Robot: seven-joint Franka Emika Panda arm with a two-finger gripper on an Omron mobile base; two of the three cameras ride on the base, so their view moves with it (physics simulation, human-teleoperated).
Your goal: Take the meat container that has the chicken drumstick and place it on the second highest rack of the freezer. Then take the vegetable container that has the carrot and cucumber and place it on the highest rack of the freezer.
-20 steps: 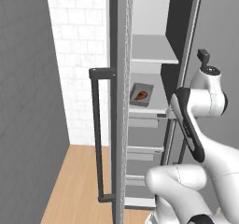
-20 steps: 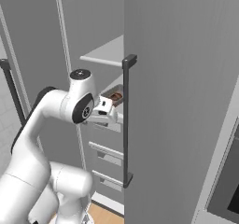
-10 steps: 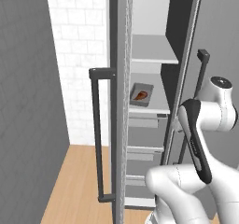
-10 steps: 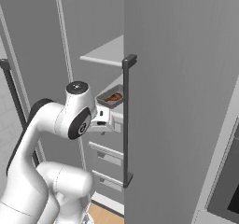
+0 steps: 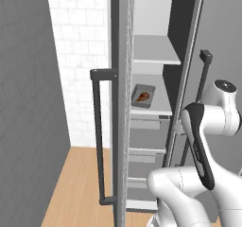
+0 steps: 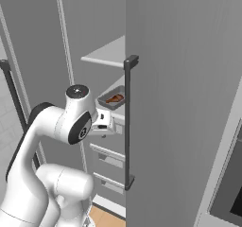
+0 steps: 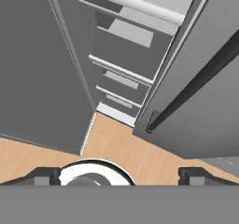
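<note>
Lay in a shallow dark grey rectangular tray (image 5: 142, 96) on the lower pale shelf (image 5: 158, 107) of the tall grey freezer (image 5: 156, 51): small glossy reddish-brown chicken drumstick (image 5: 142, 97). Stood between matte doors with long dark bar handles (image 5: 100, 136), stacked drawers (image 7: 123, 48) below. Hung wide open, empty, above the wooden floor (image 7: 116, 148): the gripper (image 7: 119, 175), fingertips cut off.

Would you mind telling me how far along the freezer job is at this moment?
Done: the meat container with the chicken drumstick sits on the freezer's second highest rack. In hand: nothing, the claw is open and empty. Left: the vegetable container must go on the highest rack, which is bare.
</note>
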